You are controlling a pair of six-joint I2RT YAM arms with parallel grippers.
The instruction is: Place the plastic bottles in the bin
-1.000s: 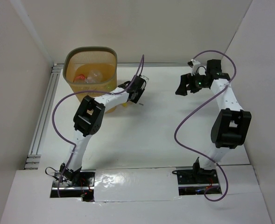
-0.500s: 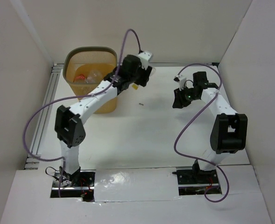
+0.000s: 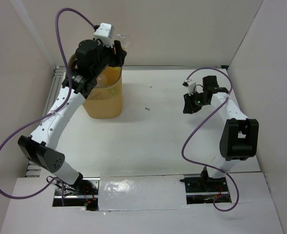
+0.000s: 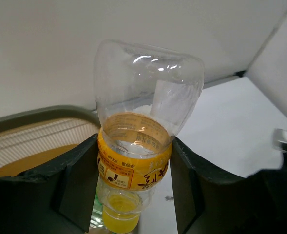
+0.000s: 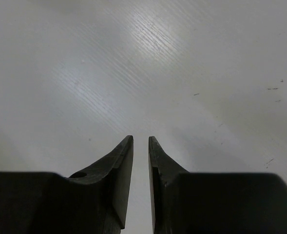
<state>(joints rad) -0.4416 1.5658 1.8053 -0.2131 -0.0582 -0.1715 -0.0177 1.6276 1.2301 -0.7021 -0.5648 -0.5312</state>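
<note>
My left gripper (image 4: 133,168) is shut on a clear plastic bottle (image 4: 141,122) with a yellow label, gripped round the label band, with the yellow cap pointing down. In the top view the left gripper (image 3: 115,51) is raised over the far right rim of the orange mesh bin (image 3: 104,105). The bin's olive rim (image 4: 36,117) shows below and to the left in the left wrist view. The arm hides part of the inside of the bin. My right gripper (image 3: 188,105) hangs over the bare table at the right, and in its own view the right gripper (image 5: 141,141) is shut on nothing.
A metal rail (image 3: 43,122) runs along the table's left edge. White walls close in the back and both sides. A small dark speck (image 3: 146,109) lies on the table right of the bin. Silver tape (image 3: 138,190) covers the near edge between the arm bases.
The left arm rose from beside the bin to above its rim, carrying the bottle. The right gripper closed from wide open and drew slightly in from the far right corner.
</note>
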